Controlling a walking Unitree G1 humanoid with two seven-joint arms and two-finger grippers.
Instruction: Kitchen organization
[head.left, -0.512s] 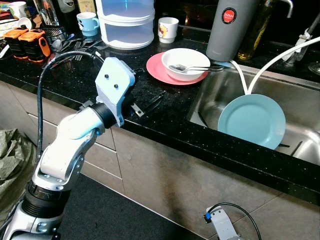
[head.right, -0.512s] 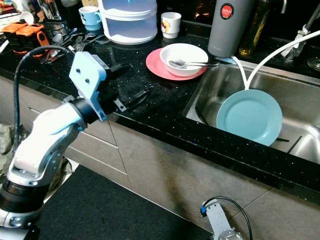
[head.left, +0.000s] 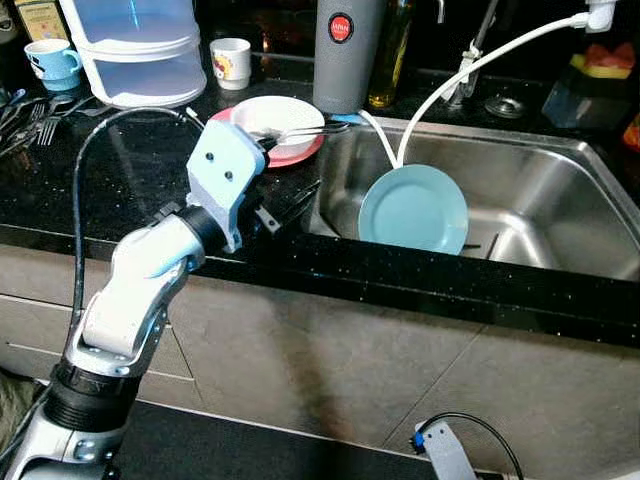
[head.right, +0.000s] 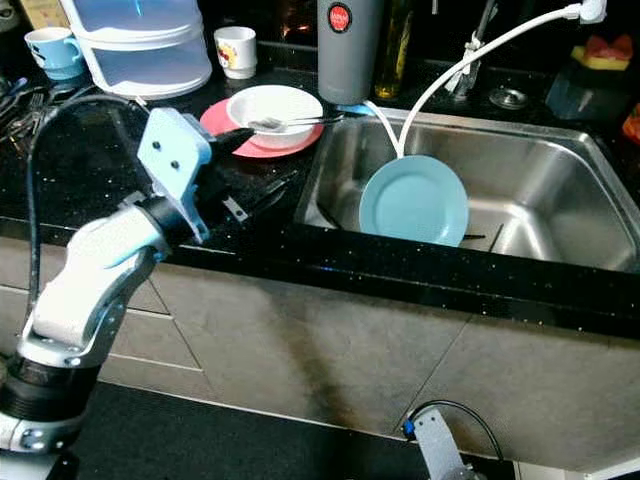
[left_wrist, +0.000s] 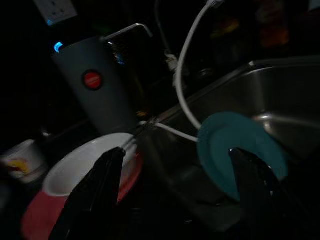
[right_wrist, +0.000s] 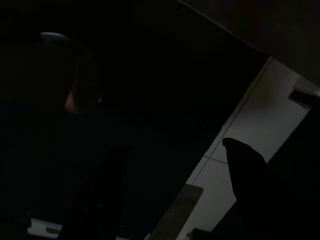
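A white bowl (head.left: 262, 113) with a fork (head.left: 305, 128) across it sits on a pink plate (head.left: 303, 153) on the black counter, just left of the sink. Inside the steel sink (head.left: 545, 195) a teal plate (head.left: 412, 208) leans on its edge. My left gripper (head.left: 297, 162) is raised over the counter's front edge, beside the pink plate, open and holding nothing. In the left wrist view the bowl (left_wrist: 85, 167) shows mostly left of the left finger and the teal plate (left_wrist: 240, 145) behind the right one. The right arm hangs low, and its gripper (right_wrist: 175, 147) is open in the dark right wrist view.
A grey flask (head.left: 342, 50), an oil bottle (head.left: 392, 45) and a white hose (head.left: 470, 68) stand behind the sink. A white mug (head.left: 231, 62), a clear stacked container (head.left: 140, 50), a blue mug (head.left: 52, 58) and loose cutlery (head.left: 30, 108) sit at the back left.
The camera has shifted right along the counter, so the sink is now more fully in view. The left gripper has come closer to the pink plate and the sink's left rim, still open.
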